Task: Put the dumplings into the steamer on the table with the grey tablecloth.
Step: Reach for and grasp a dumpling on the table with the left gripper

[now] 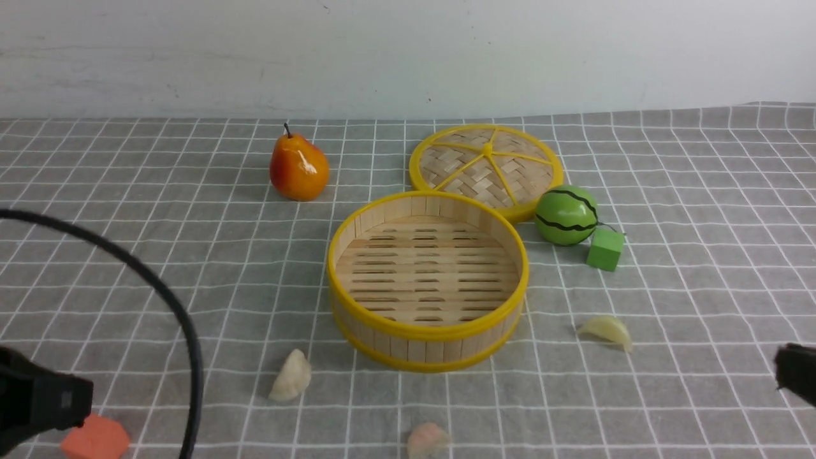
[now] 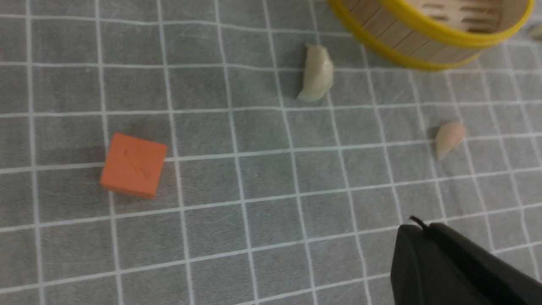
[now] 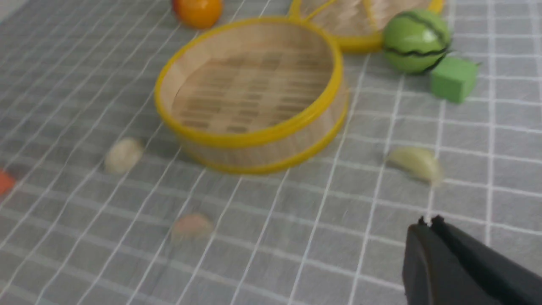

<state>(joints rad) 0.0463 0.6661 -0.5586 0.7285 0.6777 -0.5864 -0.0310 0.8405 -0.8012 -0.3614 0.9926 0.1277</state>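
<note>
Left gripper (image 2: pixel 423 226): pinched fully closed, nothing between jaws, out at 8 o'clock of steamer (image 1: pixel 426 335), near orange block (image 1: pixel 95 438). Right gripper (image 3: pixel 427 222): likewise closed and empty, poking in at 4 o'clock edge of front view. Steamer upright mid-cloth (image 1: pixel 191 287), slatted floor bare, zero dumplings inside. White dumpling (image 1: pixel 291 375): on cloth at 7 o'clock of steamer, near wall, not touching. Pink dumpling (image 1: pixel 428 440): at 6 o'clock, further out, close to bottom edge of front view. Yellow dumpling (image 1: pixel 607 331): at 4 o'clock, apart from wall, closest of the three to right gripper. Lid (image 1: pixel 488 167): flat at 1 o'clock, right behind steamer's far rim; can't tell if touching. Pear (image 1: pixel 298 167) at 11, striped green ball (image 1: pixel 566 215) at 2, green block (image 1: pixel 604 249) at 3 just beside ball. All distractors, all outside steamer. Progress, as judged: nothing done, all three placements left. Looks like very start, before any reach. Likely split: white for left, yellow for right, pink for either. Would need jaws reopened before any pick. Small, rounded dumplings, so probably easy to nudge away on a sloppy approach.
</note>
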